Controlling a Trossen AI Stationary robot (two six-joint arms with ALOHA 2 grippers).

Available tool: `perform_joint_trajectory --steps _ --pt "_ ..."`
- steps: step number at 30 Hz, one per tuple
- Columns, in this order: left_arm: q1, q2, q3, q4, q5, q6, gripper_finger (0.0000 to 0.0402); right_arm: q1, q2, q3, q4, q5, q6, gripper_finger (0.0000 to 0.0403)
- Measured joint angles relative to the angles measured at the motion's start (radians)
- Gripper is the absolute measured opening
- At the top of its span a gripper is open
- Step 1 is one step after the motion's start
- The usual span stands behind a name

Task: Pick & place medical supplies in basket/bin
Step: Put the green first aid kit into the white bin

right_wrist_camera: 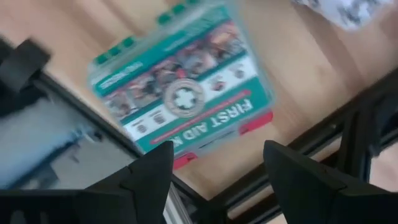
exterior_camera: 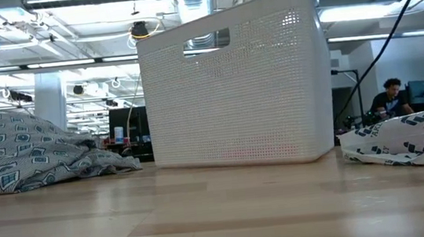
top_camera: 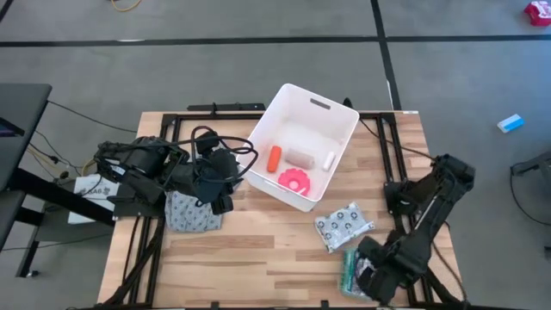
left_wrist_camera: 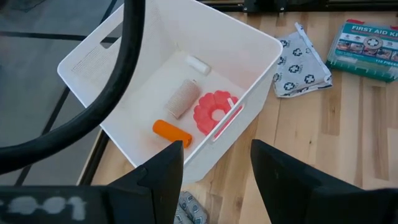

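The white bin [top_camera: 341,116] stands at the table's far middle and holds the orange cylinder [top_camera: 274,158], beige gauze roll [top_camera: 301,156], white tube [top_camera: 328,160] and pink disc [top_camera: 294,180]; the left wrist view shows them too, inside the bin [left_wrist_camera: 261,46]. The spotted packet [top_camera: 344,226] lies flat to the bin's near right. The green-red box [top_camera: 349,269] lies flat by the near edge. My right gripper [top_camera: 370,271] hovers open over the box [right_wrist_camera: 183,102], apart from it. My left gripper [left_wrist_camera: 214,168] is open left of the bin, above the grey cloth [top_camera: 191,211].
The grey patterned cloth [exterior_camera: 26,150] lies bunched at the bin's left, under my left arm. Black cables [top_camera: 228,146] loop by the bin's left wall. Bare wood stretches along the near middle of the table [top_camera: 258,258]. The box sits close to the near right edge.
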Motion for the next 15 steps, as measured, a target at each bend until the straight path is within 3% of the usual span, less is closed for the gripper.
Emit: perform_joint_trajectory --steps 7,11,15 --pt "0.0 0.0 0.0 0.0 0.001 -0.008 0.0178 0.052 -0.136 -0.235 0.236 0.05 0.273 0.0244" --pt "0.0 0.0 0.0 0.0 0.001 -0.006 0.0178 0.076 -0.152 -0.322 0.42 0.03 0.286 0.0244" --pt "0.0 0.0 0.0 0.0 0.0 0.0 0.0178 0.098 -0.152 -0.35 0.482 0.029 0.285 0.0244"
